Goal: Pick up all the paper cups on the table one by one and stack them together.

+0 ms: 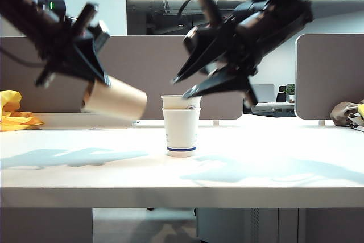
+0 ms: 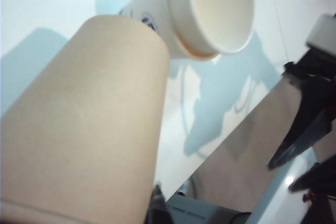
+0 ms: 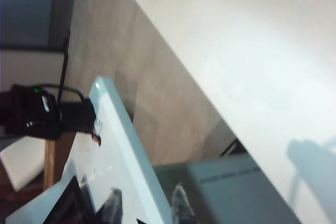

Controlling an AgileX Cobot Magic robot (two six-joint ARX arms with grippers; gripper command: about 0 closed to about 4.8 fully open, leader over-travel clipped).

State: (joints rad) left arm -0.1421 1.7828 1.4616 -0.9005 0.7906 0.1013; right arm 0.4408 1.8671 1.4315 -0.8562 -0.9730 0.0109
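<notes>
Held tilted in the closed left tool (image 1: 91,86) beside the white stack (image 1: 181,124), the brown cup (image 1: 115,99) could topple it if swung across low, while the open, empty right tool (image 1: 190,83) hangs just above that stack.

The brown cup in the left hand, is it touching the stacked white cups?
Apart. In the exterior view, bare partition shows between the tilted brown cup, held by the left hand, and the stacked white cups standing upright on the table.

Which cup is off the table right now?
The plain brown cup, held tilted by the left gripper. The two white cups stand nested on the table.
</notes>
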